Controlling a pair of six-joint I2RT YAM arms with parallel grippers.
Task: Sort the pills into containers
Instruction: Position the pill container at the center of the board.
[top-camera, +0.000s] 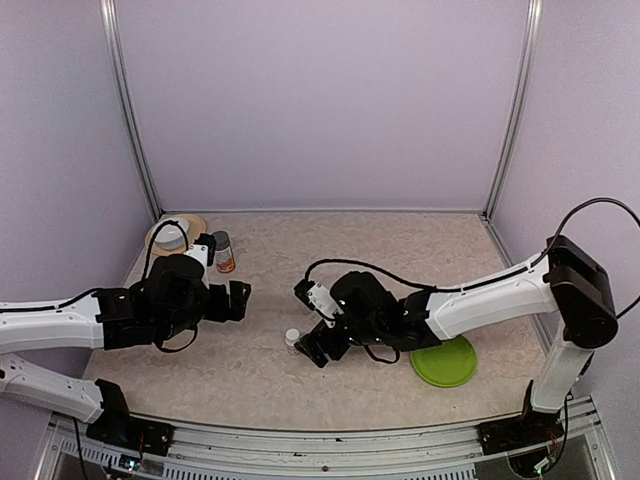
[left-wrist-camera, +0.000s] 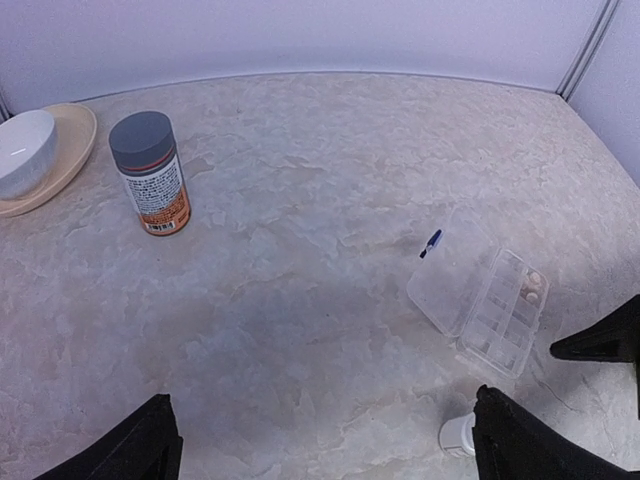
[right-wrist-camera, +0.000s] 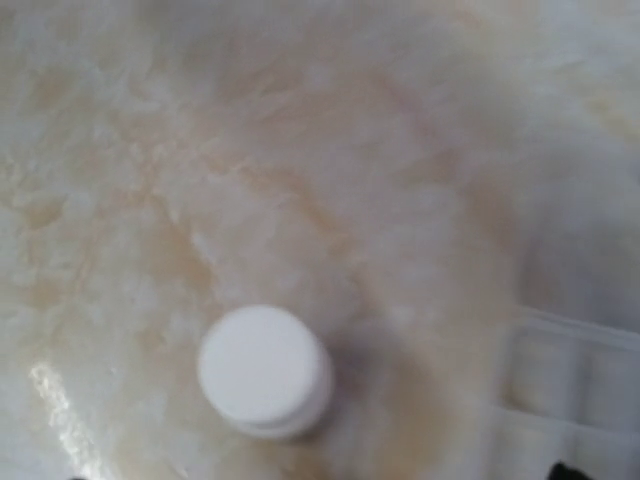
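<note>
One flat clear box (left-wrist-camera: 497, 318), long axis slanting away rightward

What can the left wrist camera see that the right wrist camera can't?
Only the left wrist view shows the grey-capped bottle, the white bowl on its beige plate, and the blue mark on the clear box. Only the right wrist view shows the whole round cap of the small white bottle from above. Both show that white bottle, part of the clear box, and the marbled tabletop.
</note>
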